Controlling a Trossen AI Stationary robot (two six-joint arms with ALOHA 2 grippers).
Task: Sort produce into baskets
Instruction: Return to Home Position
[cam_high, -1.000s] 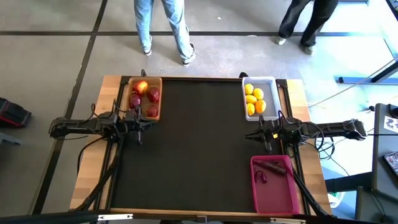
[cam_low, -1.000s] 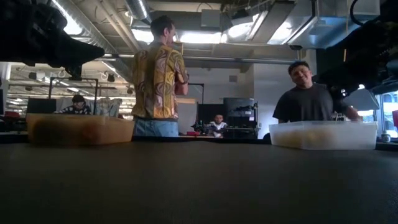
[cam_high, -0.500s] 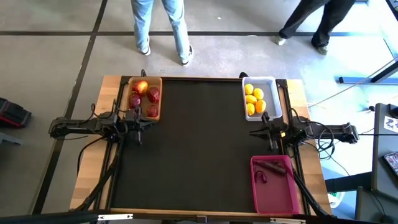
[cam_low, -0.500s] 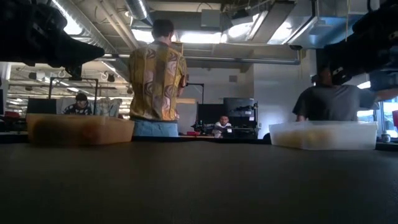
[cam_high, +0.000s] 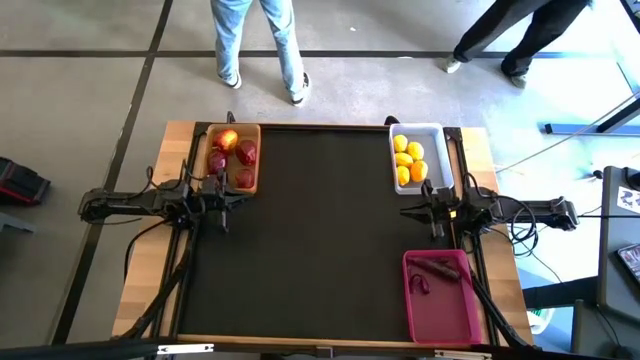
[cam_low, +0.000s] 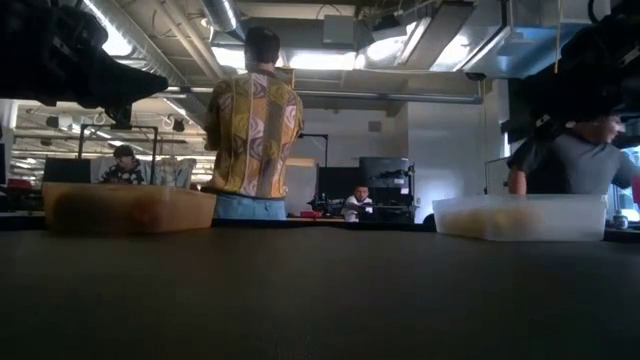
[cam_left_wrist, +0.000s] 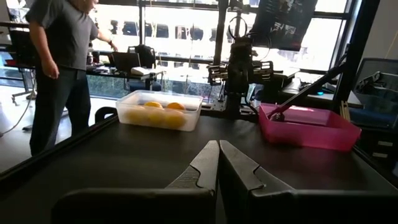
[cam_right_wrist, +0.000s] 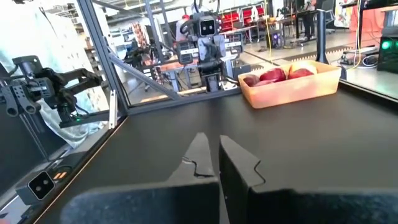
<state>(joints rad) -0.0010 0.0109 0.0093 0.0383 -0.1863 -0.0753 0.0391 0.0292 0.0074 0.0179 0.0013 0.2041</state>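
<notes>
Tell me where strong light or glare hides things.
Low view: ceiling lights make the left arm and right arm black shapes; the orange basket looks dim. Left wrist view: bright windows behind the white basket. High view: sun glare on the floor, upper right.

Overhead, low, 2 seemingly facing wrist-cams

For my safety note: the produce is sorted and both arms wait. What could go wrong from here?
The left gripper sits close to the orange basket, and the right gripper close to the white basket; a sudden start might knock either. A person stands just beyond the table's far edge and could reach into an arm's path.
</notes>
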